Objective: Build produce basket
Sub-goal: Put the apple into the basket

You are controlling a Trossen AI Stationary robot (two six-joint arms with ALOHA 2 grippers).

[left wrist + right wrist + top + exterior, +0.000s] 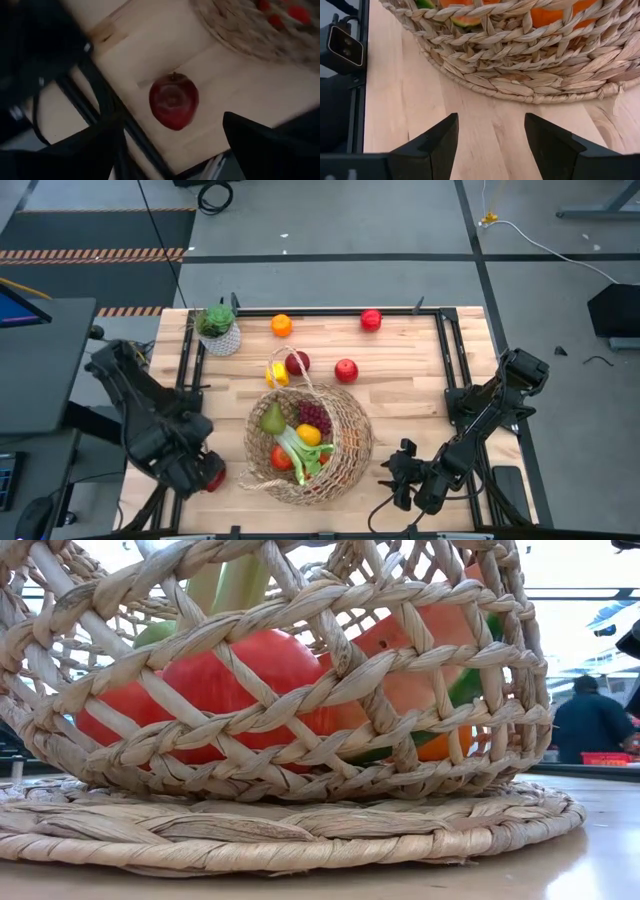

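The tan wicker basket (pixel 345 445) stands near the table's front middle. It holds a green pear (pixel 272 418), purple grapes (pixel 314 417), an orange (pixel 309 435), a leek (pixel 297 452) and red fruit (pixel 230 680). My left gripper (pixel 172 117) is open and points down over a red apple (pixel 173 100) that lies on the table at the near left corner (pixel 216 476). Its fingers stand on either side above the apple without touching it. My right gripper (pixel 490 120) is open and empty, low over the bare table just right of the basket's base (pixel 530 92).
Loose on the far half of the table lie an orange (pixel 282 325), two red apples (pixel 371 319) (pixel 346 370), a dark apple (pixel 297 363) and a yellow bell pepper by the basket's handle. A small potted plant (pixel 218 328) stands far left. A black frame rail (pixel 125 130) runs beside the near-left apple.
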